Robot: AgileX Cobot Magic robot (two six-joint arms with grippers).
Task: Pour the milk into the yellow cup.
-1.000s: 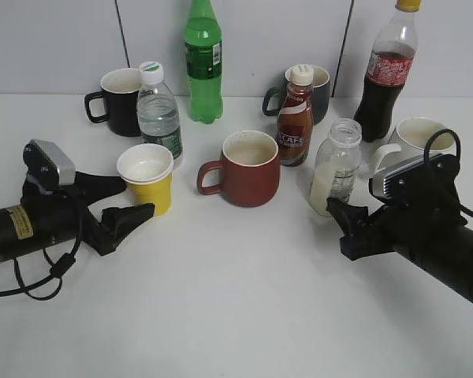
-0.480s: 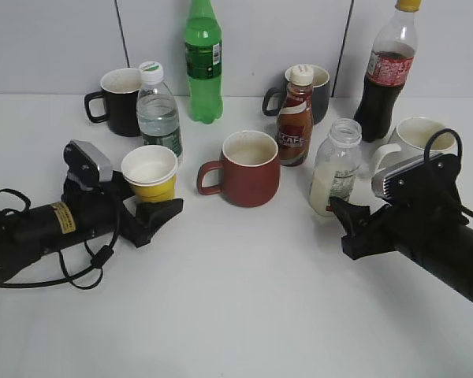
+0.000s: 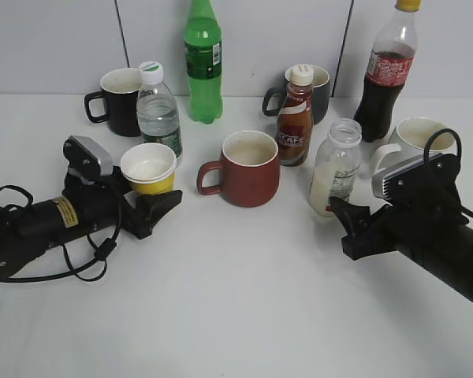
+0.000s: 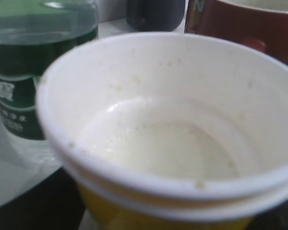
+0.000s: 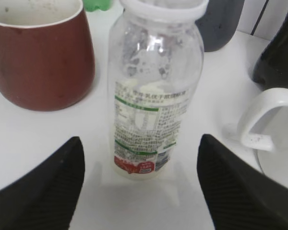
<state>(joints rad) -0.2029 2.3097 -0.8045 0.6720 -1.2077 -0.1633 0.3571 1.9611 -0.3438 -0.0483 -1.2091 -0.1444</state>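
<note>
The yellow cup (image 3: 149,175) stands left of centre, between the fingers of my left gripper (image 3: 153,190). The front finger (image 3: 161,205) lies against its lower wall and the rear finger is hidden behind it. In the left wrist view the yellow cup (image 4: 173,134) fills the frame, with a whitish film at its bottom. The milk bottle (image 3: 335,168) stands upright and capless right of centre, with white liquid low inside. My right gripper (image 3: 345,224) is open just in front of it. In the right wrist view the milk bottle (image 5: 151,91) stands ahead of my right gripper (image 5: 140,143), which does not touch it.
A red-brown mug (image 3: 251,167) stands between the cup and the milk bottle. A water bottle (image 3: 159,110) is right behind the cup. A coffee bottle (image 3: 295,118), a white mug (image 3: 414,135), a cola bottle (image 3: 386,75), a green bottle (image 3: 203,63) and two dark mugs line the back.
My left gripper moved right from beside the cup until its fingers straddled it, and the front finger then drew in against the cup. The right arm and the milk bottle have not moved.
</note>
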